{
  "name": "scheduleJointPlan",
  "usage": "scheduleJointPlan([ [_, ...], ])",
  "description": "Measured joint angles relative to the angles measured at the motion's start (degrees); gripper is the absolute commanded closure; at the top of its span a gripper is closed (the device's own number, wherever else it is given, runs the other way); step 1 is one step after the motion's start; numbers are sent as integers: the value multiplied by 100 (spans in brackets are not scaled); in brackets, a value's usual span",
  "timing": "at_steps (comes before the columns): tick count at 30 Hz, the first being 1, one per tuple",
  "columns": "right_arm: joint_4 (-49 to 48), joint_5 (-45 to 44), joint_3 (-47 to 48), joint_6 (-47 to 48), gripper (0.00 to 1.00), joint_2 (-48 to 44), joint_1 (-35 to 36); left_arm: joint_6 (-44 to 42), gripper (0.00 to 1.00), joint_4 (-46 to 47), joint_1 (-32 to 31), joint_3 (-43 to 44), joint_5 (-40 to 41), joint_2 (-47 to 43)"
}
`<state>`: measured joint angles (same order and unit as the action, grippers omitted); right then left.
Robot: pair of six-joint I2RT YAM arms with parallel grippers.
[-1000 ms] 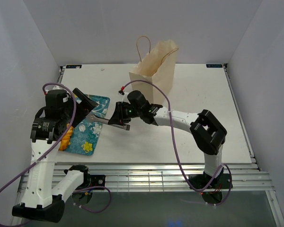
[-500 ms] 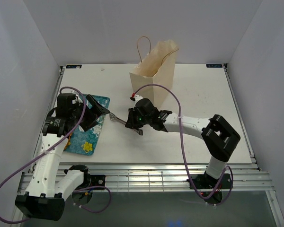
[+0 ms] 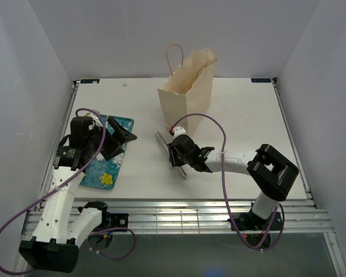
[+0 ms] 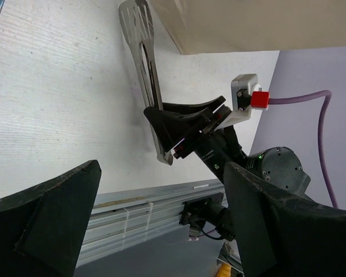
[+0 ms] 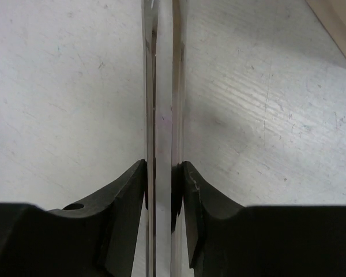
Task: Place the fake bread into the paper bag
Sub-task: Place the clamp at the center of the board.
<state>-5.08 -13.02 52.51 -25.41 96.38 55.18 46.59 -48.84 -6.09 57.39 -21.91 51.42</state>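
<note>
**Two arms, one gripper wide open and one closed on tongs**

The left arm (image 3: 60, 184) is raised from the near left corner of the table (image 3: 248, 115) and bent over the left edge. The left gripper (image 3: 122, 134) is held above the table with its fingers spread wide apart, and nothing is gripped.

The right arm (image 3: 242, 161) is folded at the elbow near the right side and stretched low toward the middle of the table. The right gripper (image 3: 174, 156) is pointed down, and its fingers (image 5: 127, 196) are pressed on both sides of the metal tongs (image 3: 160, 139).
</note>
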Motion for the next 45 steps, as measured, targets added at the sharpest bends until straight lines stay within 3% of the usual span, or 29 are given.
scheduleJointPlan([
  [7,-35,-142,-116,37,58,142,155,2,2,116,-2,-282,-20,-44],
  [15,-61,59,424,-210,39,748,175,2,2,125,-57,-551,-15,-17],
  [17,-66,131,533,-319,12,815,186,2,2,131,-90,-581,-13,-13],
  [18,-90,157,557,-352,9,807,188,4,2,138,-118,-614,-4,-13],
  [24,203,236,564,-422,10,424,199,251,2,125,-627,-778,334,151],
  [29,769,190,704,-501,10,-621,175,634,2,107,-1191,-789,837,229],
  [34,1364,83,1021,-592,2,-1488,-232,1290,2,131,-2428,-693,1624,848],
  [36,1499,92,872,-568,0,-1740,-612,1602,2,175,-2970,-675,1926,1202],
  [39,1661,13,339,-518,6,-1989,-1049,2048,2,214,-3449,-680,2352,1532],
  [45,2199,9,-857,-494,5,-2428,-1091,2955,2,538,-4293,-640,3198,2245],
])
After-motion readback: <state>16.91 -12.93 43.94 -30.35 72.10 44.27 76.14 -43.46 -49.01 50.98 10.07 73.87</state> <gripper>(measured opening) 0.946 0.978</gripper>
